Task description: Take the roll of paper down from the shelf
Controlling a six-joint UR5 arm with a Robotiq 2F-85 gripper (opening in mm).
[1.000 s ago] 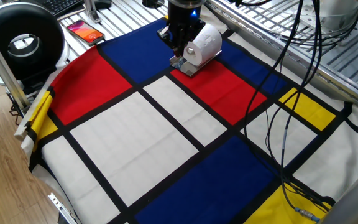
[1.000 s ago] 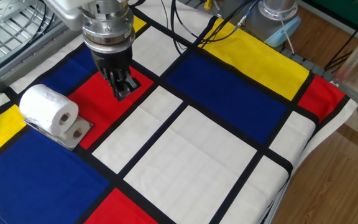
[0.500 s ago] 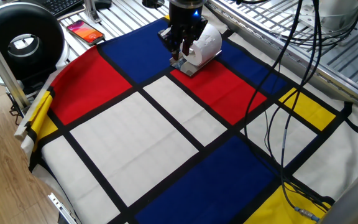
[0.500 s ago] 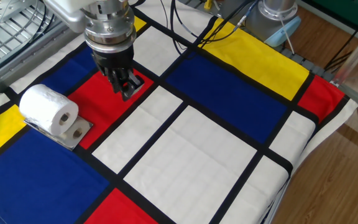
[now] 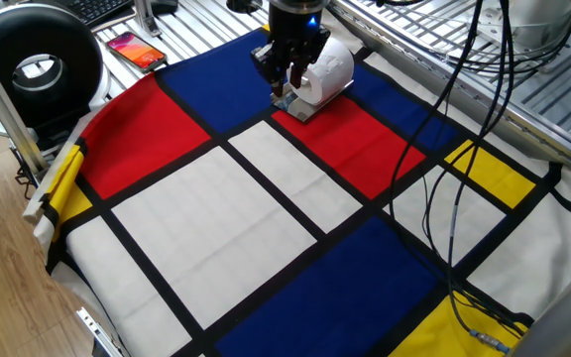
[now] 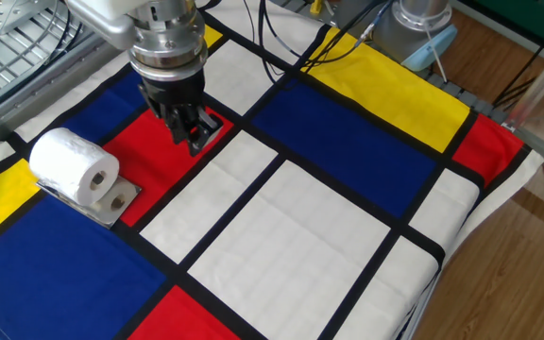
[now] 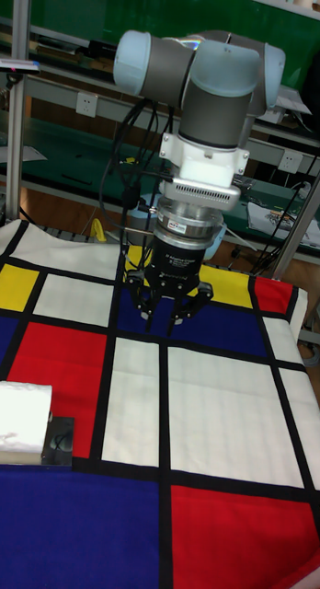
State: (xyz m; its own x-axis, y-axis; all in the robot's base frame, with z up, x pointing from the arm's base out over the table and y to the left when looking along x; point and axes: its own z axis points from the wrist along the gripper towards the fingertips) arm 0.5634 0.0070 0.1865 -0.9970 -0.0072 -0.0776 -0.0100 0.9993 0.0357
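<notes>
The white roll of paper (image 6: 74, 166) lies on its side on the shelf (image 6: 118, 202), a small silver plate that sits on the patterned cloth. Its hollow centre faces the camera in the other fixed view. My gripper (image 6: 196, 138) hangs over the red panel to the right of the roll, apart from it, with the fingers slightly parted and nothing between them. In one fixed view the gripper (image 5: 287, 77) stands in front of the roll (image 5: 329, 67) and partly hides it. The tall fixed view shows the roll (image 7: 20, 423) at the left edge and the gripper (image 7: 169, 317) farther back.
A cloth of red, blue, yellow and white panels (image 6: 281, 236) covers the table. Slatted metal racks (image 5: 523, 69) and hanging cables (image 5: 444, 149) run along the far side. A black round device (image 5: 38, 64) and a phone (image 5: 135, 48) lie beyond the cloth.
The gripper has shifted a little away from the roll and its fingers have spread slightly. The roll and the plate have not moved.
</notes>
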